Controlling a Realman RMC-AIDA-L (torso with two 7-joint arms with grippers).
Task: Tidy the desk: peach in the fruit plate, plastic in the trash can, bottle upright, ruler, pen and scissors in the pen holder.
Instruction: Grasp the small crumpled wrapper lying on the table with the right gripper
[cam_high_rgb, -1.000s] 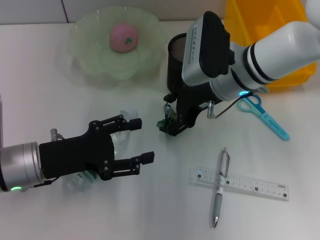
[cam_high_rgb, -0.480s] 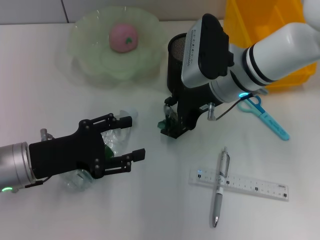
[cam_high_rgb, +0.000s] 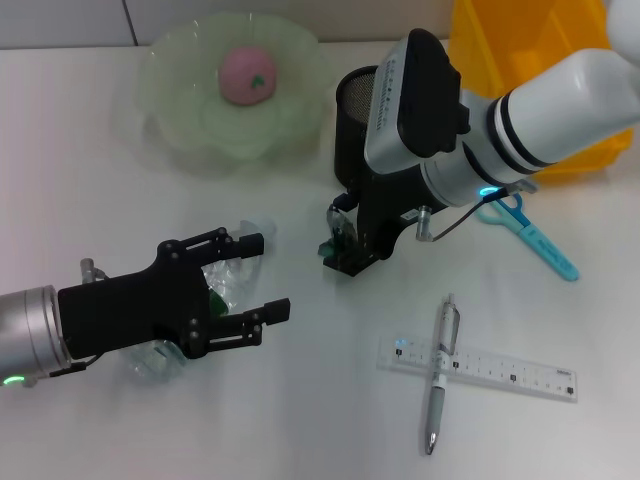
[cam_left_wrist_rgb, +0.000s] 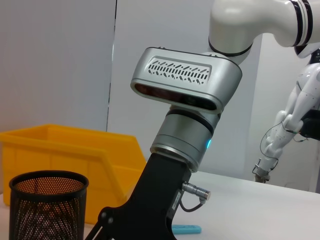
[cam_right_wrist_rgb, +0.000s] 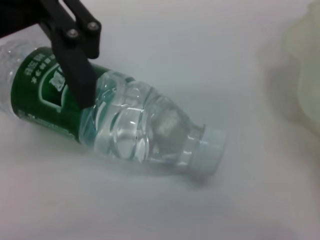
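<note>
My left gripper (cam_high_rgb: 255, 277) sits spread wide over the bottle (cam_high_rgb: 215, 285), which lies on its side on the white desk (cam_high_rgb: 300, 410), well nearer to me than the pen holder (cam_high_rgb: 352, 130); nothing is clamped, and one black finger (cam_right_wrist_rgb: 75, 65) crosses the green label in the right wrist view. The bottle (cam_right_wrist_rgb: 115, 125) is clear plastic with a pale cap (cam_right_wrist_rgb: 207, 149) that points toward the pen holder. The fruit plate (cam_high_rgb: 175, 100) lies to the left of the pen holder, and the pink peach (cam_high_rgb: 247, 75) already rests in it. My right gripper (cam_high_rgb: 345, 250) hangs just in front of the pen holder, low over the desk, with something small and green at its tip; those fingers are spread. The yellow bin (cam_high_rgb: 520, 60) stands to the right of the pen holder, behind my right arm. The blue scissors (cam_high_rgb: 530, 232) lie flat on the desk to the right of the holder and nearer to me. Farther toward me, the pen (cam_high_rgb: 440, 375) lies across the clear ruler (cam_high_rgb: 480, 368), touching it.
</note>
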